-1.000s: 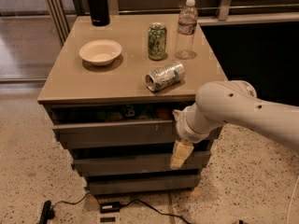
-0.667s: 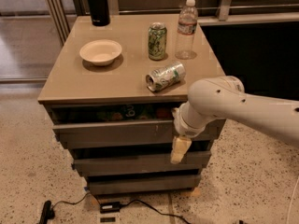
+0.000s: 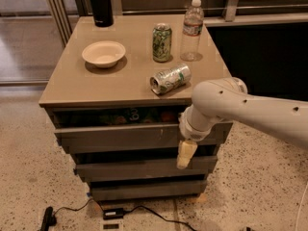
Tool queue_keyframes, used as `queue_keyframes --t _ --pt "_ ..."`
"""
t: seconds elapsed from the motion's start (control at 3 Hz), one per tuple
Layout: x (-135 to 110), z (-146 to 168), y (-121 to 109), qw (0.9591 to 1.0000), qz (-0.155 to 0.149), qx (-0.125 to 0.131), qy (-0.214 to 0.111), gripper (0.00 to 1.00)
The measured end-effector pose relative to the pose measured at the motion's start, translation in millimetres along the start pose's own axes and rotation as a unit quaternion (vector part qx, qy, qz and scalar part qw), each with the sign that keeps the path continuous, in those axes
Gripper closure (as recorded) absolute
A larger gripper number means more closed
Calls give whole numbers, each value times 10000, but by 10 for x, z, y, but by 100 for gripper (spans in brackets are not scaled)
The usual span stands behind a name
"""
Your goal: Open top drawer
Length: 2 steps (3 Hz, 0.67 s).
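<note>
Your gripper (image 3: 186, 154) hung at the 4 o'clock corner of the top drawer (image 3: 120, 137). Spread or pressed together, you couldn't tell.

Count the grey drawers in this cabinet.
3, stacked: top drawer, middle drawer beneath, bottom drawer lowest. The claw hangs before the gap under the top drawer, right side.

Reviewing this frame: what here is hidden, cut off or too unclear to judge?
Camera view:
1. Contents of the top drawer: only dim shapes in the shadowed gap above its front.
2. Its right end: covered by the arm and the gripper, which hangs before it; contact cannot be told.
3. The black bottle: upper part cut off by the top edge.
4. The arm's base: beyond the right edge.
</note>
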State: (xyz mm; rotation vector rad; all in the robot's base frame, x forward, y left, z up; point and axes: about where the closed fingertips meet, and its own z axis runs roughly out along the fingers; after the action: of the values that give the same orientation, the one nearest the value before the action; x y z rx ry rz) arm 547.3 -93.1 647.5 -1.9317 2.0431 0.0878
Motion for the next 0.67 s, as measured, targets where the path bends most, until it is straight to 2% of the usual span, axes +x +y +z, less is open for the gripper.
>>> queue_keyframes --t 0.67 --pt "99 70 74 9989 122 -414 162 0"
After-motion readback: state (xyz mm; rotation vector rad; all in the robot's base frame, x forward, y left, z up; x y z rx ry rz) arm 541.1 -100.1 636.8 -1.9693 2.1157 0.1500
